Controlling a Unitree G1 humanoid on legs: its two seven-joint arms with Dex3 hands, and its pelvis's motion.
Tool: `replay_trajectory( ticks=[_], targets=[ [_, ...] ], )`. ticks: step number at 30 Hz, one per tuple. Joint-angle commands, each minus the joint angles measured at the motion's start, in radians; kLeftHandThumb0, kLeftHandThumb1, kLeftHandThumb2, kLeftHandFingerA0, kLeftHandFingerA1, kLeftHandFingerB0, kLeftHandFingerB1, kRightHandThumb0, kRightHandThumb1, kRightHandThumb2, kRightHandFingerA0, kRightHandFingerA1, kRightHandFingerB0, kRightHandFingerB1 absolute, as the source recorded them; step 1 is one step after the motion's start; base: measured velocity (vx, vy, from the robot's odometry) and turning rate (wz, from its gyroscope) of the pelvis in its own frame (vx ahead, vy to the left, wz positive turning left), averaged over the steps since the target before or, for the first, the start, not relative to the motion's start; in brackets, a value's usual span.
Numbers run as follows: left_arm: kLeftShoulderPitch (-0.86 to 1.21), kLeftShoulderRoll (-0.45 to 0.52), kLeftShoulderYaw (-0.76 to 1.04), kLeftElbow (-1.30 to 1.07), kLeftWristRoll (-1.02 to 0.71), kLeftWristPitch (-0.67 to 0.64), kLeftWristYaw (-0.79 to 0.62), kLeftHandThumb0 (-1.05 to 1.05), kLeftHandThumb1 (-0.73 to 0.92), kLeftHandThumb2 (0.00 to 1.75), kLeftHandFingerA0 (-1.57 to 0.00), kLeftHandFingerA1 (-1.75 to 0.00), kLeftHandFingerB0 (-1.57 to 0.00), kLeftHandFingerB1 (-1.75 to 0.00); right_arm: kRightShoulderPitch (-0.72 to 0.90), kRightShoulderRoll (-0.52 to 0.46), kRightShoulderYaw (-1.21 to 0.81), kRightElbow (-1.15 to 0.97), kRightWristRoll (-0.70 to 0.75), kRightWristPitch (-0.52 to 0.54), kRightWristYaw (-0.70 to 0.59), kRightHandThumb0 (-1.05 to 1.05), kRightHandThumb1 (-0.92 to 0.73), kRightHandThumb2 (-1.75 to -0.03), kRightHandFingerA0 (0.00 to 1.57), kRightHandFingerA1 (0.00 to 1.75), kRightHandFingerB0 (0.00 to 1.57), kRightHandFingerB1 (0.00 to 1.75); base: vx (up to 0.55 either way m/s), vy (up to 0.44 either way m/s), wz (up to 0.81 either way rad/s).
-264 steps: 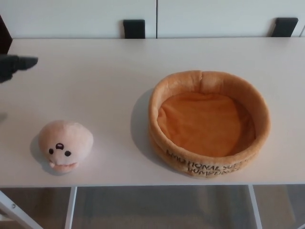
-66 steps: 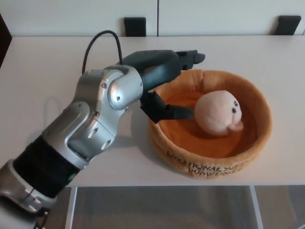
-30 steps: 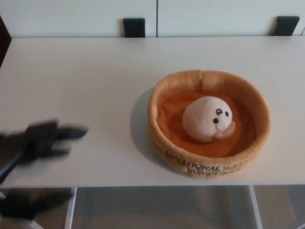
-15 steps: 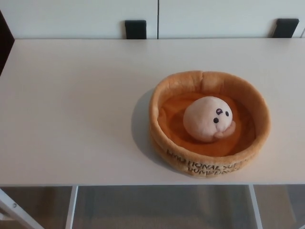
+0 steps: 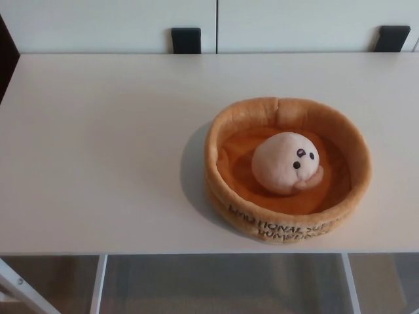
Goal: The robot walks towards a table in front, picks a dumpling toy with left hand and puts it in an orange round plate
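Neither robot hand shows, so their state cannot be told. The dumpling toy (image 5: 286, 162) lies inside the orange round plate (image 5: 226, 127) (a soft, high-walled one), on the right half of the desk (image 5: 98, 144).

No part of the robot appears in the head view. Neither the left arm nor the right arm reaches into the picture from either side, and neither hand shows anywhere, near or far. The pose of the arms and wrists, and whether the fingers of either hand are spread or closed, cannot be told from this view.
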Motion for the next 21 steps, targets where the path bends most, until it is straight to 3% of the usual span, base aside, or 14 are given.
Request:
replay_trajectory(
  ticks=[1, 3, 4, 5, 6, 7, 8, 11, 12, 15, 16, 17, 21],
  targets=[
    [-0.286, -0.09, -0.069, 0.52, 0.133, -0.042, 0.517, -0.34, 0.63, 0.59, -0.81, -0.85, -0.31, -0.35, -0.01, -0.02, 0.011, 0.007, -0.008, 0.03, -0.007, -0.35, -0.69, -0.6, 0.61, 0.41, 0.42, 0.33, 0.0, 0.0, 0.0],
    [-0.27, -0.122, -0.021, 0.567, 0.077, -0.068, 0.586, -0.34, 0.6, 0.58, -0.73, -0.93, -0.34, -0.34, -0.012, -0.022, 0.009, 0.005, -0.004, 0.033, 0.0, -0.37, -0.69, -0.6, 0.57, 0.39, 0.42, 0.33, 0.0, 0.0, 0.0],
    [-0.261, -0.134, 0.002, 0.601, 0.043, -0.09, 0.585, -0.33, 0.61, 0.57, -0.68, -0.83, -0.31, -0.32, -0.016, -0.024, 0.007, 0.003, -0.001, 0.035, 0.005, -0.44, -0.6, -0.81, 0.55, 0.52, 0.36, 0.44, 0.0, 0.0, 0.0],
    [-0.261, -0.133, 0.006, 0.615, 0.032, -0.098, 0.567, -0.33, 0.61, 0.57, -0.68, -0.83, -0.31, -0.32, -0.019, -0.025, 0.006, 0.001, 0.0, 0.036, 0.007, -0.44, -0.6, -0.81, 0.55, 0.52, 0.36, 0.44, 0.0, 0.0, 0.0],
    [-0.257, -0.127, 0.004, 0.628, 0.026, -0.106, 0.529, -0.42, 0.46, 0.79, -0.68, -0.7, -0.27, -0.45, -0.016, -0.03, 0.006, -0.003, 0.001, 0.033, 0.008, -0.43, -0.6, -0.8, 0.63, 0.54, 0.36, 0.44, 0.0, 0.0, 0.0],
    [-0.257, -0.12, -0.003, 0.645, 0.023, -0.114, 0.494, -0.42, 0.46, 0.79, -0.68, -0.7, -0.27, -0.45, -0.011, -0.035, 0.006, -0.008, 0.001, 0.028, 0.01, -0.43, -0.6, -0.8, 0.63, 0.54, 0.36, 0.44, 0.0, 0.0, 0.0],
    [-0.255, -0.119, 0.001, 0.653, 0.016, -0.128, 0.48, -0.37, 0.57, 0.57, -0.75, -0.69, -0.34, -0.32, -0.008, -0.037, 0.003, -0.011, 0.005, 0.023, 0.017, -0.43, -0.59, -0.8, 0.69, 0.59, 0.36, 0.44, 0.0, 0.0, 0.0],
    [-0.259, -0.113, 0.011, 0.683, -0.007, -0.172, 0.448, -0.38, 0.59, 0.58, -0.77, -0.71, -0.3, -0.31, -0.01, -0.038, 0.006, -0.011, 0.002, 0.019, 0.026, -0.43, -0.59, -0.8, 0.64, 0.56, 0.36, 0.44, 0.0, 0.0, 0.0],
    [-0.262, -0.111, 0.011, 0.688, -0.009, -0.18, 0.441, -0.38, 0.57, 0.57, -0.74, -0.63, -0.28, -0.31, -0.014, -0.037, 0.011, -0.009, -0.002, 0.023, 0.028, -0.34, -0.7, -0.61, 0.59, 0.4, 0.4, 0.33, 0.0, 0.0, 0.0],
    [-0.276, -0.108, 0.007, 0.72, -0.01, -0.207, 0.44, -0.39, 0.58, 0.59, -0.72, -0.63, -0.28, -0.31, -0.021, -0.038, 0.021, -0.007, -0.011, 0.025, 0.027, -0.35, -0.7, -0.61, 0.61, 0.41, 0.4, 0.33, 0.0, 0.0, 0.0],
    [-0.278, -0.108, 0.006, 0.726, -0.01, -0.212, 0.441, -0.39, 0.58, 0.59, -0.72, -0.63, -0.28, -0.31, -0.021, -0.038, 0.023, -0.007, -0.012, 0.024, 0.026, -0.35, -0.7, -0.61, 0.61, 0.41, 0.4, 0.33, 0.0, 0.0, 0.0],
    [-0.284, -0.11, 0.005, 0.737, -0.009, -0.221, 0.452, -0.36, 0.61, 0.59, -0.69, -0.65, -0.27, -0.31, -0.023, -0.037, 0.026, -0.009, -0.013, 0.026, 0.023, -0.43, -0.6, -0.8, 0.62, 0.55, 0.37, 0.44, 0.0, 0.0, 0.0],
    [-0.296, -0.109, -0.006, 0.758, -0.001, -0.242, 0.491, -0.37, 0.61, 0.58, -0.75, -0.75, -0.29, -0.31, -0.028, -0.037, 0.031, -0.021, -0.008, 0.026, 0.018, -0.44, -0.59, -0.8, 0.63, 0.55, 0.38, 0.44, 0.0, 0.0, 0.0]
  ],
)
